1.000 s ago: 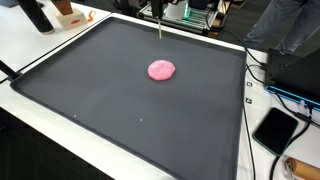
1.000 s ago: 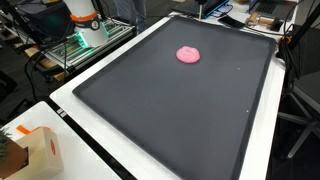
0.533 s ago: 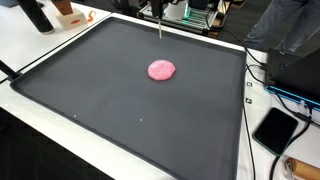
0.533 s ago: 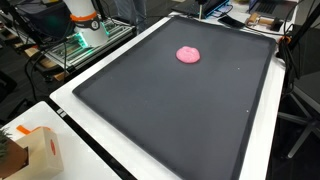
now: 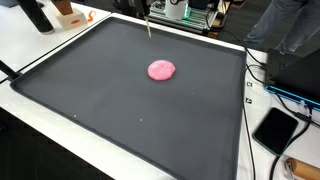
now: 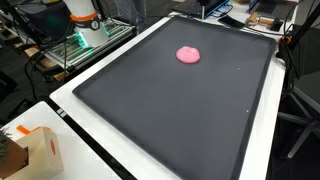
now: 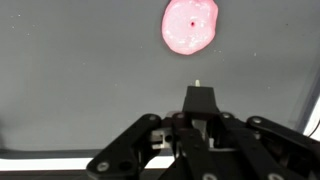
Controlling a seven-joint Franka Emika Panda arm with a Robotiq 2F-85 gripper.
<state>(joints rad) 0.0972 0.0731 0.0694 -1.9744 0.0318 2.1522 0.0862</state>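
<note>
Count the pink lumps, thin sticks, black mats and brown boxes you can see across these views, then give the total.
pink lump: 1
thin stick: 1
black mat: 1
brown box: 1
Total: 4

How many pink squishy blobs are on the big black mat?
1. The pink blob lies alone on the black mat, a bit past the middle in both exterior views, and at the top of the wrist view. No other one shows.
</note>
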